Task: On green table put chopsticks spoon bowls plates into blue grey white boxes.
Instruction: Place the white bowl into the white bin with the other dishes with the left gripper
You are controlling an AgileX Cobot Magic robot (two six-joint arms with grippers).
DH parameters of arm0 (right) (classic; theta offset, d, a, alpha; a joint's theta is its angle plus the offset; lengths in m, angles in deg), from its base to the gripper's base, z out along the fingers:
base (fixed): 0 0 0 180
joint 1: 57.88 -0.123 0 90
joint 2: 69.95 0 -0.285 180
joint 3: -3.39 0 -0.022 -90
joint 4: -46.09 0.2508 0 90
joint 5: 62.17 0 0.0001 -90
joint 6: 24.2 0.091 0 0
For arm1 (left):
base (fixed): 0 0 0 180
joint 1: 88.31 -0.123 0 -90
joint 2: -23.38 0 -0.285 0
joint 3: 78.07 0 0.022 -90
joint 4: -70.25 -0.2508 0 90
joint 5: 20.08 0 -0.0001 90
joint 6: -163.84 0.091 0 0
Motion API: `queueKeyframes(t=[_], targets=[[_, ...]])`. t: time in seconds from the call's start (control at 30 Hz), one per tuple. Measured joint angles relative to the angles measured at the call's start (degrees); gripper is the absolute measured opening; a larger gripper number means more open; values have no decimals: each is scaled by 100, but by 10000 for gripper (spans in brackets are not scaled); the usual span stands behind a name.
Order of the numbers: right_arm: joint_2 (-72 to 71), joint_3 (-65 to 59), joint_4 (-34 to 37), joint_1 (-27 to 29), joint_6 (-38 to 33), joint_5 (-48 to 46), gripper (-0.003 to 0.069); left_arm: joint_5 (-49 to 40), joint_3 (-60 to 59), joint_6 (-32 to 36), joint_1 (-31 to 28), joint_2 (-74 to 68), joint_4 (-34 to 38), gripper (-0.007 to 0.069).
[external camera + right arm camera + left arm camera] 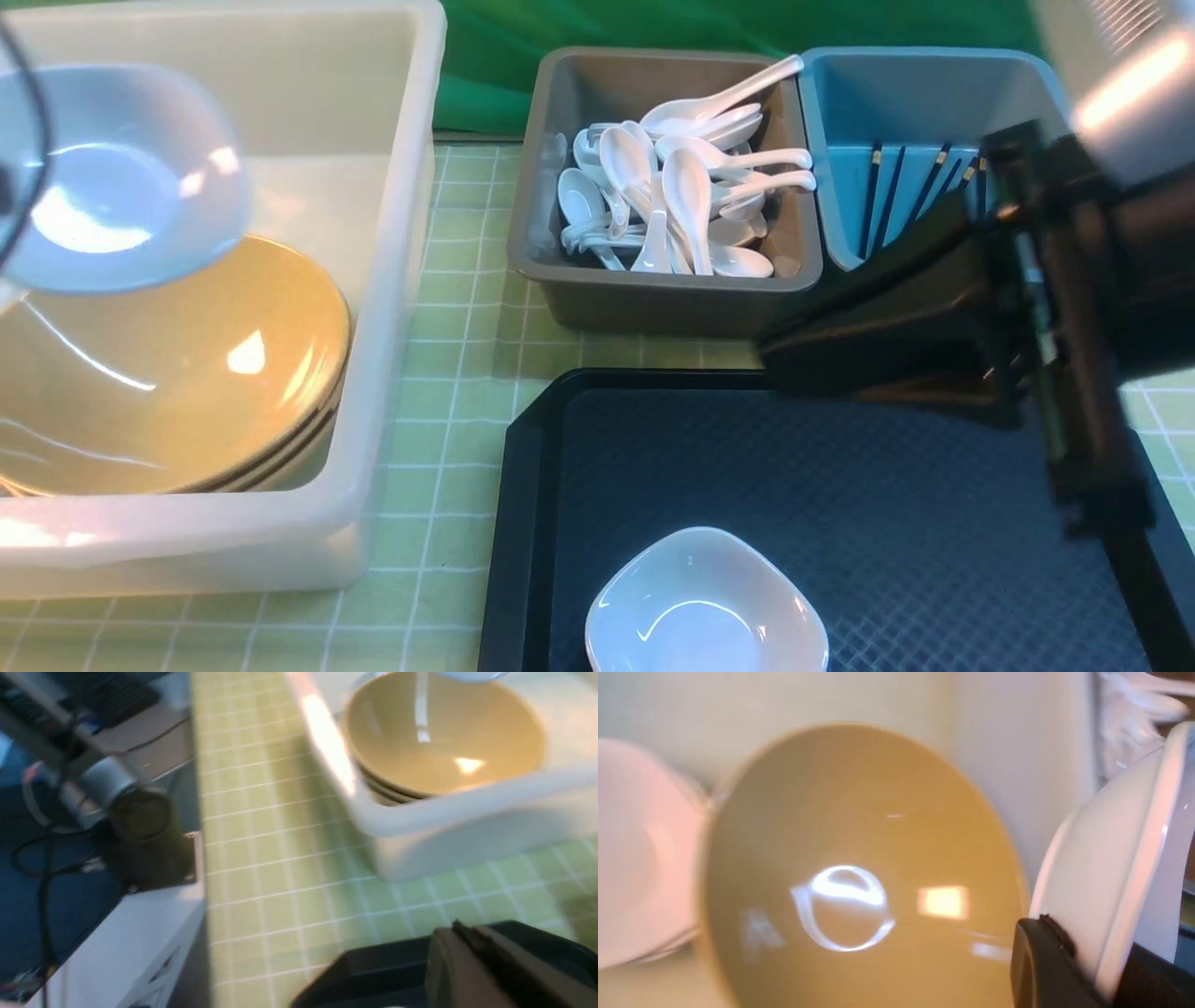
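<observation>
My left gripper is shut on the rim of a white bowl. In the front view this bowl hangs tilted above the stacked tan bowls inside the big white box. More white bowls lie beside the top bowl. My right gripper is shut with nothing in it, over the back right of the black tray. A second white bowl sits at the tray's front. Spoons fill the grey box. Chopsticks lean in the blue box.
The green table shows as a narrow strip between the white box and the tray. In the right wrist view the table's edge, a white cabinet and cables lie left of the white box.
</observation>
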Motion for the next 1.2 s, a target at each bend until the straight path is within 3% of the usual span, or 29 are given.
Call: queueKeyframes(t=[0.23, 0.53, 0.8, 1.2], targets=[[264, 250, -719, -1125, 261, 801, 22, 365, -11, -1056, -398, -17, -1482, 15], [462, 254, -758, -1344, 330, 1445, 25, 557, -17, -2526, -409, -299, -3297, 15], [604, 254, 63, -1344, 966, 1784, 25, 673, -28, -2684, -409, -1106, -3368, 15], [604, 254, 146, -1388, 977, 1784, 36, 781, -35, -2855, -409, -1817, -3481, 15]])
